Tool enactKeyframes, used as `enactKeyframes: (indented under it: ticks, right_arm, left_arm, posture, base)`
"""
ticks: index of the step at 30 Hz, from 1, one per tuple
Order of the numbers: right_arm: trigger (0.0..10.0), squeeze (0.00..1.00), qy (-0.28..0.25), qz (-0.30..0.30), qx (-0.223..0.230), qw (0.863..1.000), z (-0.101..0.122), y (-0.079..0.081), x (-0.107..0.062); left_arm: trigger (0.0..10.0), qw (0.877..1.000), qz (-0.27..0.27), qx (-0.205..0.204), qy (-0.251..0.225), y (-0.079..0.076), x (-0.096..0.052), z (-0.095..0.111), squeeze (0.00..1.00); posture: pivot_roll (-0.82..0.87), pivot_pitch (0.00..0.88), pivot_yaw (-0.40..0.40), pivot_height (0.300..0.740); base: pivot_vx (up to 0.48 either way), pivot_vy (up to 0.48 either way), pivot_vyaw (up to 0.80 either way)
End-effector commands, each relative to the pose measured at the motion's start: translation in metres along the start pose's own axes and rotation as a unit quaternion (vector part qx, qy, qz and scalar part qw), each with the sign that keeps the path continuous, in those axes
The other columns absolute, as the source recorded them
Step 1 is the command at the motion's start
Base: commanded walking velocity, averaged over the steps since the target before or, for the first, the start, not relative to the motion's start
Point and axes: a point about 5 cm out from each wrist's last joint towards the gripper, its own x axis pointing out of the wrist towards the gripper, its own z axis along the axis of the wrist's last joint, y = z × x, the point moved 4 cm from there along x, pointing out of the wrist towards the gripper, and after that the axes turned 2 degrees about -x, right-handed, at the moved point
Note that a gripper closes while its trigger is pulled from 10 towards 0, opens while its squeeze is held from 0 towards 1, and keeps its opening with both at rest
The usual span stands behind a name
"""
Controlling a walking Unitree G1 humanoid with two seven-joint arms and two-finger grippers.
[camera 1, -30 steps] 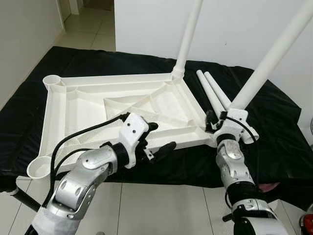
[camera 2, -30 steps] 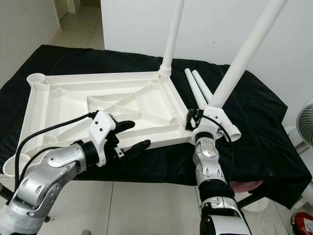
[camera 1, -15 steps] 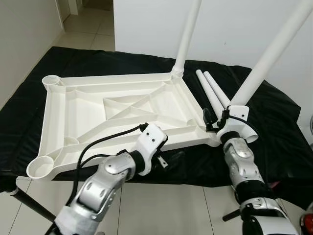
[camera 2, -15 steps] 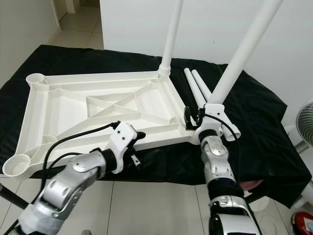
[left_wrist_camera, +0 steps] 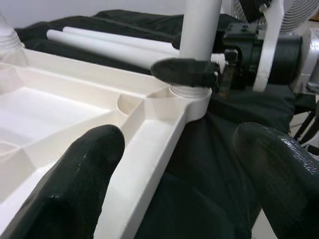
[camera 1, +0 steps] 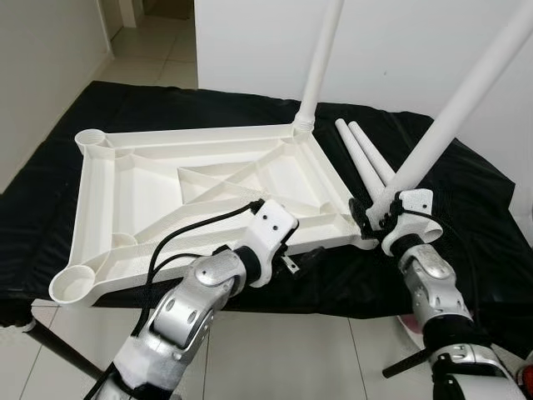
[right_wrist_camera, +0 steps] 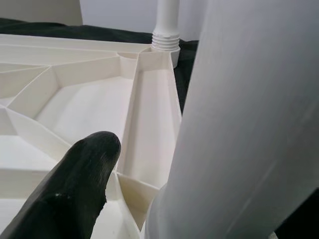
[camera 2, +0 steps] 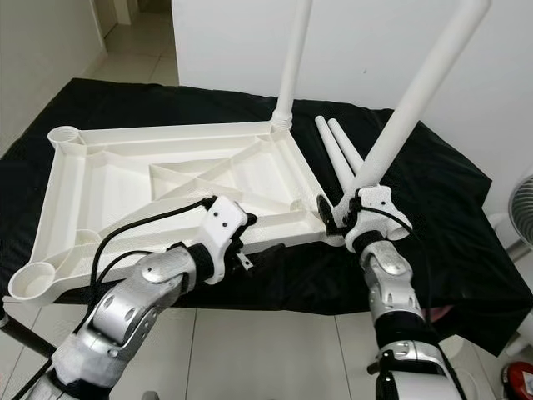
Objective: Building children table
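Observation:
The white tabletop [camera 1: 166, 192] lies upside down on a black cloth. One white leg [camera 1: 321, 62] stands upright in its far right corner. My right gripper [camera 1: 372, 213] is open around a second leg [camera 1: 454, 108], which leans to the right with its foot in the near right corner socket [left_wrist_camera: 192, 97]. In the right wrist view that leg [right_wrist_camera: 249, 124] rises beside one black finger [right_wrist_camera: 79, 184]. My left gripper [camera 1: 296, 254] is open at the tabletop's front rim [left_wrist_camera: 149, 149], its fingers to either side of the rim, left of that corner. Two loose legs [camera 1: 362, 154] lie on the cloth.
The black cloth [camera 1: 466, 217] covers the work table and hangs over its front edge. Open round sockets sit at the tabletop's far left [camera 1: 90, 137] and near left [camera 1: 68, 286] corners. A fan [camera 2: 520, 208] stands at the right, tiled floor [camera 1: 275, 350] in front.
My left gripper moved off the tabletop's inside, right and down to its front rim near the right corner. My right arm shifted slightly right, its gripper open around the leg.

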Motion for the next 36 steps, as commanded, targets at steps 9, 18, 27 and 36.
enactKeyframes:
  ticks: [9, 18, 27, 36]
  right_arm:
    - [10.0, 0.00, 0.015, 0.076, -0.036, 0.996, 0.002, -0.006, 0.001]
    - [4.2, 0.00, 0.029, 0.087, -0.038, 0.995, -0.001, -0.009, 0.003]
    - [0.0, 0.00, 0.064, 0.068, -0.021, 0.995, -0.015, -0.018, -0.001]
    - [0.0, 0.00, 0.088, 0.029, 0.006, 0.996, -0.029, -0.023, -0.004]
  left_arm:
    - [10.0, 0.998, -0.056, -0.003, 0.013, -0.019, 0.018, 0.003, 0.00]
    - [10.0, 0.997, -0.079, 0.002, 0.011, -0.029, 0.021, 0.005, 0.00]
    - [10.0, 0.997, -0.080, 0.000, 0.006, -0.029, 0.021, 0.009, 0.00]
    - [10.0, 0.997, -0.082, 0.001, 0.002, -0.029, 0.020, 0.012, 0.00]
  posture:
    - [-0.04, 0.000, -0.040, 0.740]
    - [-0.03, 0.000, -0.038, 0.740]
    - [-0.03, 0.000, -0.033, 0.740]
    - [-0.03, 0.000, -0.027, 0.740]
  base:
    - [0.000, 0.000, 0.00]
    - [0.000, 0.000, 0.00]
    - [0.000, 0.000, 0.00]
    - [0.000, 0.000, 0.00]
